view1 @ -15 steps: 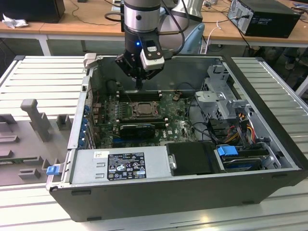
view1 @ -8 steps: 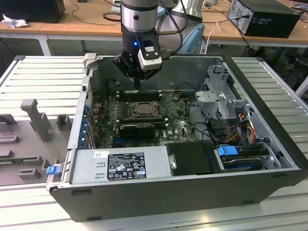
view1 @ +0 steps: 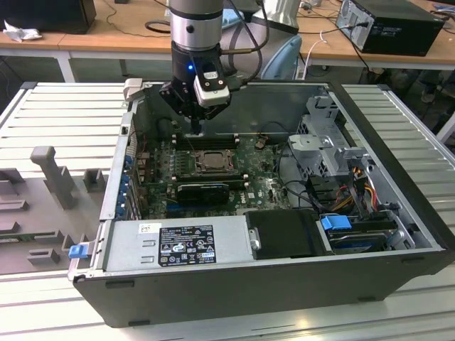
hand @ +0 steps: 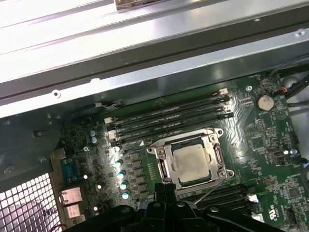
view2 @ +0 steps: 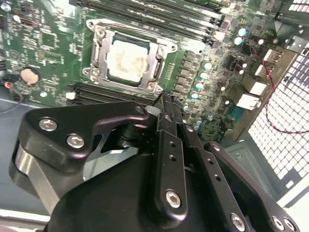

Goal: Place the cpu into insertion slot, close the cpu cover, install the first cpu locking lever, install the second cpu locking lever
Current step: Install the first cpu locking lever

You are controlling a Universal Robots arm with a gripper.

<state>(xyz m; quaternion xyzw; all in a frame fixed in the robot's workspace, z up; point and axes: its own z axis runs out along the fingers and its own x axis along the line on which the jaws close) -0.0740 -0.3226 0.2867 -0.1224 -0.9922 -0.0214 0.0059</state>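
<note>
Silvery cpu [hand: 193,163] sits under cpu cover [hand: 163,168] (its edges hidden).

First wrist view: the gripper [hand: 164,187] hides the corner of the cpu cover [hand: 164,166] nearest it, and the picture's edge cuts off the gripper's body just behind its tips. We cannot tell whether the tips touch the motherboard [hand: 270,145] beside the cover.

Second wrist view: the gripper's body covers most of the memory slots [view2: 96,92] on the near side of the cover, and the board past them. The cpu [view2: 126,59] inside the cover is washed pale; we cannot make out any markings.

Exterior view: too small for us to judge whether the cover is latched down. The arm [view1: 190,28] above the cover is cut off by the picture's edge.
</note>
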